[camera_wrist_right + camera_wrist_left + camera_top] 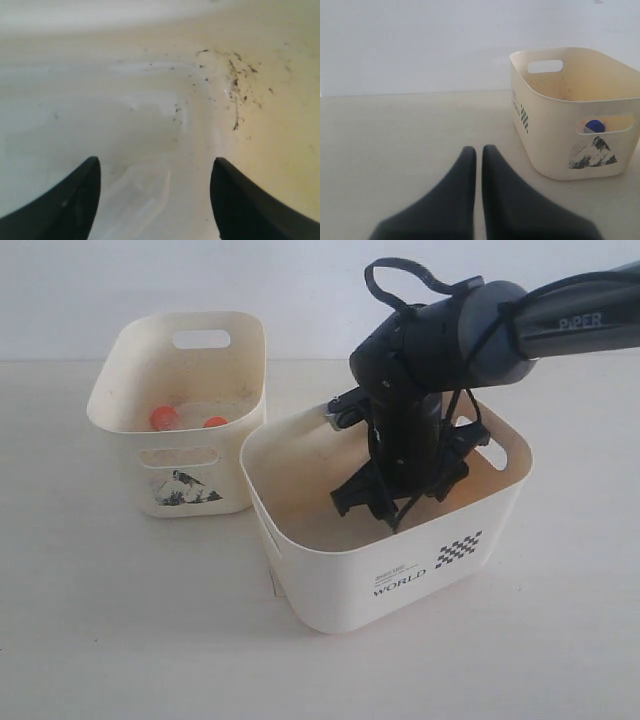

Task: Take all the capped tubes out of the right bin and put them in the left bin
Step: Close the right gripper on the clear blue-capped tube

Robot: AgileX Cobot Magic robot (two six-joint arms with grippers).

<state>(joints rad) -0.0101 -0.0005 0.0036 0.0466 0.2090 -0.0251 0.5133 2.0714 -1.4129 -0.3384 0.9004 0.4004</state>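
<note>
Two orange-red capped tubes [163, 418] [215, 422] lie inside the left bin [120, 390], the one with the dark sticker. In the left wrist view a blue cap [594, 126] shows through the handle slot of that bin [555, 135]. My right gripper [365, 505] reaches down inside the right "WORLD" bin [400, 585]. It is open [155, 160] just above the stained floor. A faint translucent shape [145, 192] lies between its fingers; no cap shows on it. My left gripper [479, 147] is shut and empty over the table, short of the left bin.
The two bins stand close together on a pale table [90, 620], with a white wall [300, 280] behind them. The right arm [560, 325] comes in from the upper right over the right bin's far rim. Dark specks mark the right bin's inner corner [235, 95].
</note>
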